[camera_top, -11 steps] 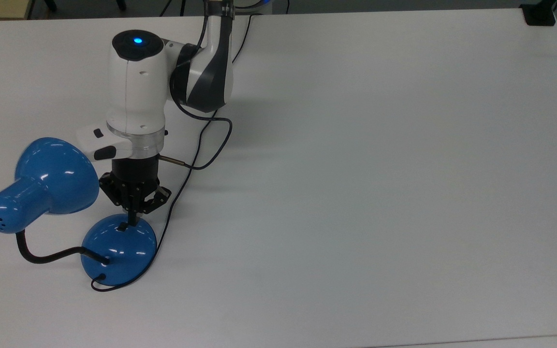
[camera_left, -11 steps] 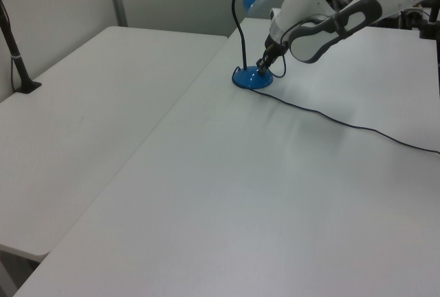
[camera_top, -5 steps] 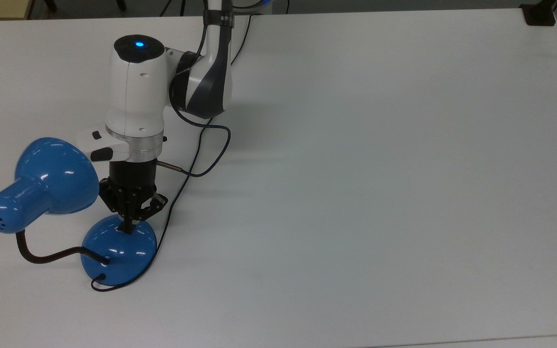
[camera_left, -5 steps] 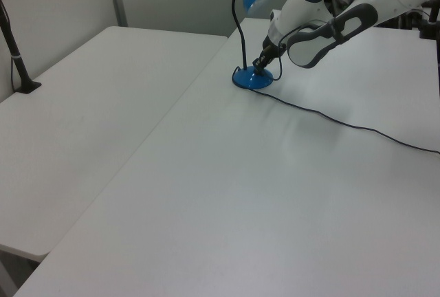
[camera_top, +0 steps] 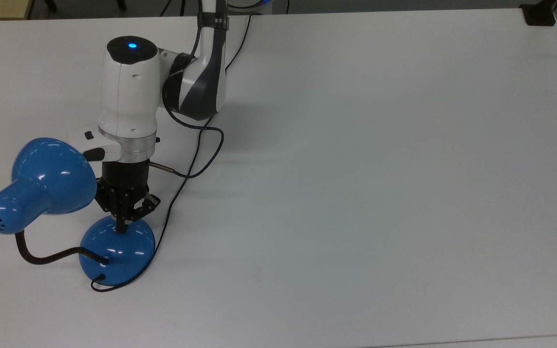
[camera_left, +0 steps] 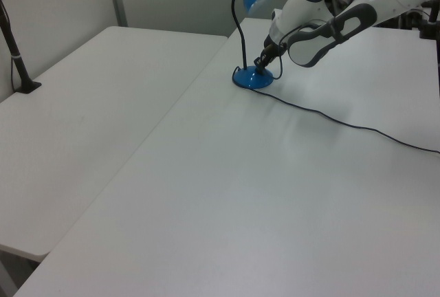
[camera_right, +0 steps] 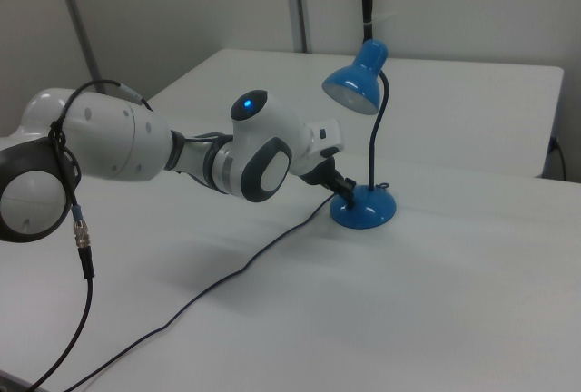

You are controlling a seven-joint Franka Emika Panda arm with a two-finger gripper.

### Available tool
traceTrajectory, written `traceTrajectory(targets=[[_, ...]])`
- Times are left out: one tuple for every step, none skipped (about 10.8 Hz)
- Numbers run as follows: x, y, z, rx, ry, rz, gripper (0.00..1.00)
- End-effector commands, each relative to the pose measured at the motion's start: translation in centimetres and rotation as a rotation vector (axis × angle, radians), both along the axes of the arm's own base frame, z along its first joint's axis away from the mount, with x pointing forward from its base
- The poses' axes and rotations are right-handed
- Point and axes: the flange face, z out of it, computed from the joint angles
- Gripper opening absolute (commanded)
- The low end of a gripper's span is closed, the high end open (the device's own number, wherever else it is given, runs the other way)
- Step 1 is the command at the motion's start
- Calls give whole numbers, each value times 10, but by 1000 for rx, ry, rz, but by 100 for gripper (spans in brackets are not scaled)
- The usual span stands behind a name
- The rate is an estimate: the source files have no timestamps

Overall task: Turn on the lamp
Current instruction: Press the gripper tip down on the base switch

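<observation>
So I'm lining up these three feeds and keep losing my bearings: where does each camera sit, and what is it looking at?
Top view: overhead, looking down on the white table; arm reaches in from the frame's top edge, gripper on the lamp base.
Left view: raised, across the table from the arm; lamp far off, forearm entering from the left view's right.
Right view: raised, near the arm; elbow and wrist large in the foreground, lamp beyond.
All three share lamp, cord and gripper.

Glossy blue lamp [camera_top: 53, 181] with black neck, black end effector [camera_top: 123, 227], white-and-grey arm [camera_top: 162, 87], white table [camera_top: 380, 169]
</observation>
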Motion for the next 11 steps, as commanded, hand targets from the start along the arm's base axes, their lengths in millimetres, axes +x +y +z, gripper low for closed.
traceTrajectory(targets=[[3,-5,0,1,-25,-13,0],[3,-5,-1,0,-23,-12,0],[3,-5,-1,0,-23,-12,0],[3,-5,-3,-1,-22,-12,0],[3,-5,-8,-1,-14,-11,0],[4,-6,-7,-2,-19,-12,0],[7,-9,-10,-4,-20,-16,0],[10,-10,-11,-3,-26,-22,0],[11,-11,-17,-6,-28,-22,0],[12,-11,-19,-11,-48,-20,0],[12,-11,-20,-11,-54,-21,0]])
